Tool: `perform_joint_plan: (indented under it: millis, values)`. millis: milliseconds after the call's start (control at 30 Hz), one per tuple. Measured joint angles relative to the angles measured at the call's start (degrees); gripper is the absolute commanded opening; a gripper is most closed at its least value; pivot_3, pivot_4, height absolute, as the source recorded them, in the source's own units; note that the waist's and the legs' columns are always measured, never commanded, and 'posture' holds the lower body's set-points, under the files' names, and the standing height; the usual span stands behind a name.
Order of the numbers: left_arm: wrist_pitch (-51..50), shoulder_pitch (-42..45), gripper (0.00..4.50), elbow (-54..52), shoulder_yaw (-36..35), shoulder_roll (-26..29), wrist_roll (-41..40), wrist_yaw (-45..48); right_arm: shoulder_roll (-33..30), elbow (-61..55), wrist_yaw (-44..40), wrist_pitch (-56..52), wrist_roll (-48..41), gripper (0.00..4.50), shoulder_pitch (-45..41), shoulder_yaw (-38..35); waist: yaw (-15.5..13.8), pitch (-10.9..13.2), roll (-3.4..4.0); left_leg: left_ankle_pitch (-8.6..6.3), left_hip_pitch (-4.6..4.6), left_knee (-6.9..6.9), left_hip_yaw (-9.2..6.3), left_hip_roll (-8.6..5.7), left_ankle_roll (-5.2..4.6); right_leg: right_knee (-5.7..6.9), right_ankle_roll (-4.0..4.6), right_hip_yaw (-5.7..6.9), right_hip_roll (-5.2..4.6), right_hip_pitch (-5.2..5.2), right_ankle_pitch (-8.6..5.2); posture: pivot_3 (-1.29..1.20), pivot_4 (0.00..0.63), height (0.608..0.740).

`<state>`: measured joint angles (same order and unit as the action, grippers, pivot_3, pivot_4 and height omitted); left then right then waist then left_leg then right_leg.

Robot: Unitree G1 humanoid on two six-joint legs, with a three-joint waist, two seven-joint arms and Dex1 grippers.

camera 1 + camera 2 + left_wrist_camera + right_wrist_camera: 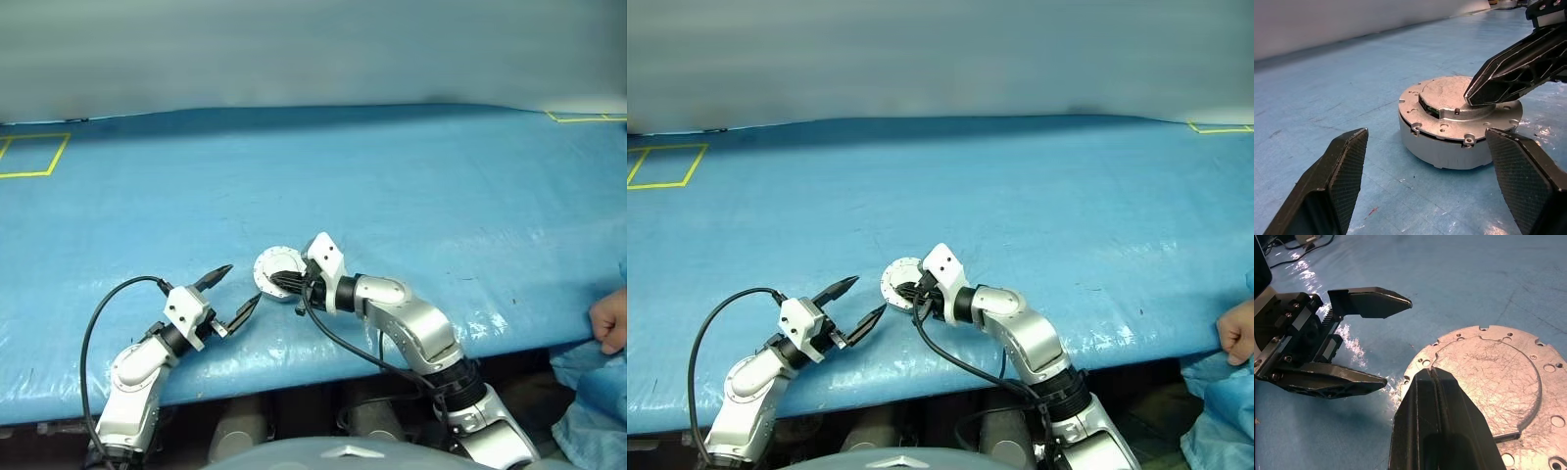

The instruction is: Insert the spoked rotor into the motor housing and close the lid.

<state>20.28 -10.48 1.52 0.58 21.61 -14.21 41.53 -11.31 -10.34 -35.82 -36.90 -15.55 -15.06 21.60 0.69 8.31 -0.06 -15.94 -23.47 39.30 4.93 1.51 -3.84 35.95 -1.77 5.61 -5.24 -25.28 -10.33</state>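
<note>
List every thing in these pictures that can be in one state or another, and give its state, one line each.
lid: closed, lying flat on top of the motor housing
motor housing: covered, upright on the blue table
left gripper: jaws open, beside the housing, holding nothing
right gripper: jaws shut, tip on the lid

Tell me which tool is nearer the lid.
Right. The right tool, shut, has its tips over the lid, at or just above its top face. The left tool, open, sits beside the closed motor housing, apart from it.
</note>
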Motion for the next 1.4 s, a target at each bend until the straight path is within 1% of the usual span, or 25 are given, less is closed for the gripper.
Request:
perform_joint_plan:
  millis: [100,200,267,467,667,900,1300,1400]
  values:
    - [-0.10,1.28,4.10,0.02,0.07,0.00,0.03,0.51,0.33,-1.03,1.06,0.60,-0.34,0.03,1.23,-0.85,-0.06,0.00,-0.01,0.00,-0.04,0.05,0.00,-0.01,0.00,0.02,0.01,0.00,-0.01,-0.01,0.01,0.00,0.150,0.740]
    - [-0.13,1.64,4.10,0.05,0.08,0.02,0.06,1.02,-0.05,-3.04,0.98,0.47,-1.10,0.61,2.62,-1.70,-0.09,0.00,-0.01,-0.02,-0.13,0.08,0.00,-0.03,-0.04,0.00,-0.01,-0.01,-0.02,-0.02,0.03,0.00,0.150,0.740]
    - [-0.13,1.67,4.10,0.25,0.08,0.01,0.11,1.06,-0.28,-4.23,0.96,0.45,-1.62,1.26,2.86,-2.39,-0.09,0.00,-0.01,-0.02,-0.25,0.09,0.01,-0.03,-0.04,0.00,-0.04,-0.02,-0.01,0.06,0.06,0.00,0.150,0.740]
    - [-0.14,1.86,4.10,0.28,0.46,-0.03,0.16,1.11,-0.58,-5.45,1.46,2.21,-0.52,3.23,2.83,-2.11,-0.06,0.01,0.00,-0.01,-0.24,0.09,0.01,-0.01,-0.03,0.01,-0.03,-0.01,0.04,0.08,0.04,0.00,0.150,0.740]
    - [-0.14,1.84,4.10,0.28,0.48,-0.05,0.15,1.06,0.69,-5.02,3.43,3.74,0.13,3.23,2.30,-2.22,-0.06,0.01,0.00,-0.01,-0.23,0.10,0.01,-0.01,-0.03,0.01,-0.04,-0.02,0.03,0.09,0.04,0.00,0.150,0.740]
    - [-0.14,1.25,4.10,0.28,0.48,-0.09,0.14,0.96,1.86,1.12,5.95,6.96,2.85,3.23,1.65,-2.46,-0.05,0.02,0.01,-0.01,-0.22,0.10,0.02,-0.02,-0.02,0.00,-0.04,-0.03,0.04,0.11,0.04,0.00,0.150,0.740]
    - [-0.14,0.16,4.10,0.28,0.28,-0.05,0.12,0.75,1.94,2.21,5.63,9.29,4.49,3.23,1.89,-1.69,-0.04,0.02,0.01,-0.01,-0.21,0.10,0.02,-0.02,-0.02,0.01,-0.04,-0.03,0.04,0.12,0.04,0.00,0.150,0.740]
    - [-0.14,0.12,4.10,0.27,0.23,-0.03,0.12,0.61,1.75,3.57,6.22,11.85,7.29,3.23,1.78,-0.04,-0.03,0.01,0.00,0.00,-0.11,0.10,0.02,-0.01,-0.01,0.01,-0.04,-0.02,0.04,0.14,0.04,0.00,0.150,0.740]
